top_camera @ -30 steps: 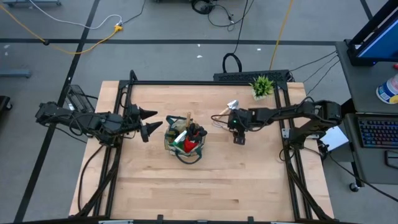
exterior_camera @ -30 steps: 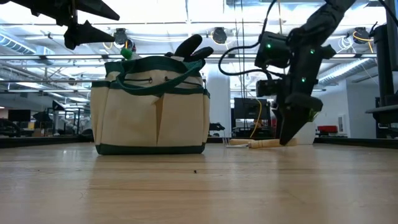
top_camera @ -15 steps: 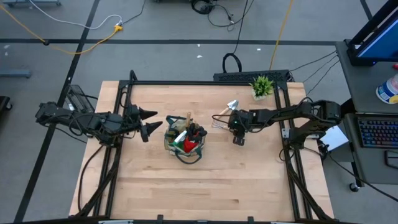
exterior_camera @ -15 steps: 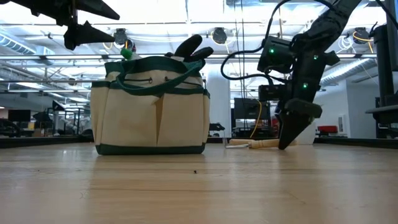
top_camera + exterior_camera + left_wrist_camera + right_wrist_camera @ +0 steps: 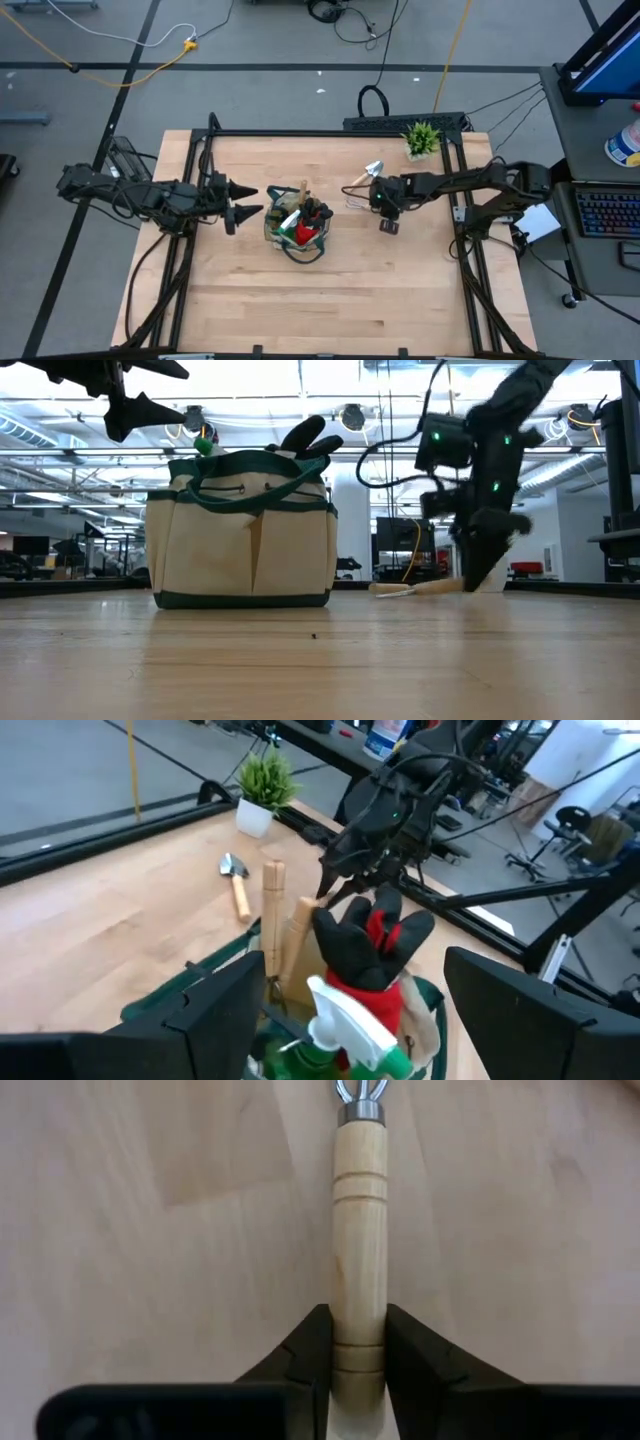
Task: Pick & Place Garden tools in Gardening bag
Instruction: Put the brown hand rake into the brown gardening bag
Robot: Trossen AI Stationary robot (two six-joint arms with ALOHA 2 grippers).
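The gardening bag [image 5: 293,225] stands mid-table. A red-and-black glove [image 5: 372,942], two wooden handles [image 5: 272,910] and a green-and-white item [image 5: 345,1032] stick out of its top. My right gripper [image 5: 378,203] is to its right, shut on the light wooden handle of a pronged hand tool [image 5: 358,1200] whose metal prongs point toward the bag. A metal trowel [image 5: 367,174] lies flat just beyond that tool. My left gripper [image 5: 250,199] hovers open left of the bag, above its rim, touching nothing. My right gripper pinches the wooden handle near its free end [image 5: 358,1295] between its two fingers, one finger [image 5: 305,1345] on each side. The fingers come steeply from above, tipped from the table's right. In the low view the handle [image 5: 420,587] lies about level at the tabletop.
A small spiky green potted plant [image 5: 422,138] stands at the far right corner. A black frame rail [image 5: 330,131] runs round the table. Bare wood stretches from the bag to the near edge.
My right gripper has shut on the pronged tool's handle and shifted a little toward the table's right edge. My left gripper has rolled slightly where it hovers. The bag and the trowel have stayed put.
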